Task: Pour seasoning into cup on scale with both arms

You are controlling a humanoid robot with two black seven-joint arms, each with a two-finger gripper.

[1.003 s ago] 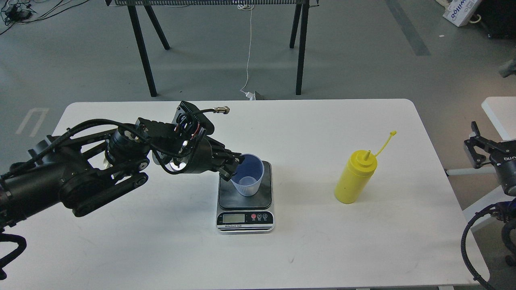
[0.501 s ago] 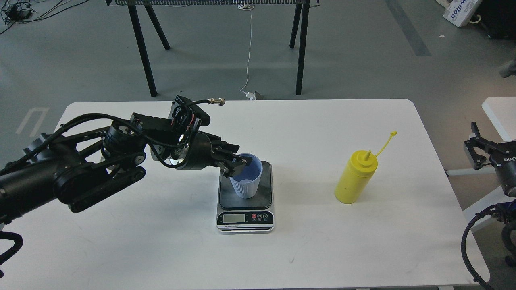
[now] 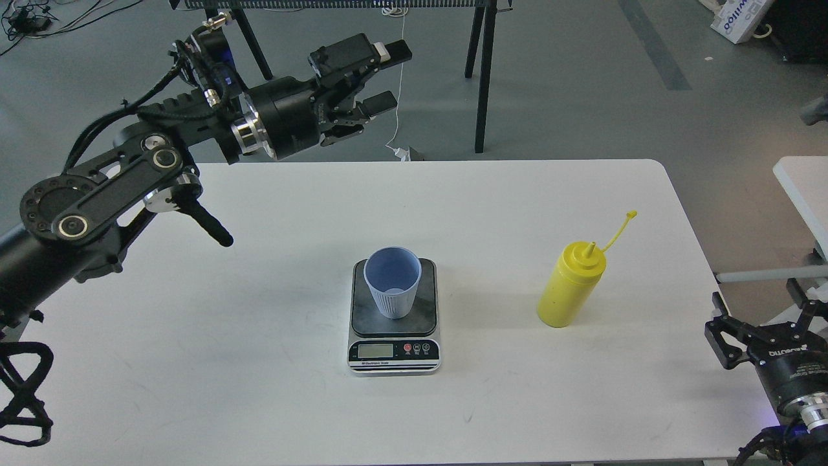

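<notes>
The light blue cup [image 3: 392, 282] stands upright on the dark plate of the scale [image 3: 393, 353] at the table's middle. The yellow seasoning bottle [image 3: 569, 286] stands upright to the right of the scale, its cap strap sticking up to the right. My left gripper [image 3: 389, 76] is open and empty, raised high above the table's far edge, well back and left of the cup. My right gripper [image 3: 758, 318] is low at the table's right front corner, fingers spread and empty, well away from the bottle.
The white table [image 3: 259, 362] carries only the scale, cup and bottle. Black trestle legs [image 3: 482, 77] and a white cable stand on the floor beyond it. Another white table edge [image 3: 802, 188] is at the far right.
My left gripper let go of the cup's rim and rose up and back, away from the scale. The cup stays upright on the scale. My right gripper dropped lower toward the table's front corner.
</notes>
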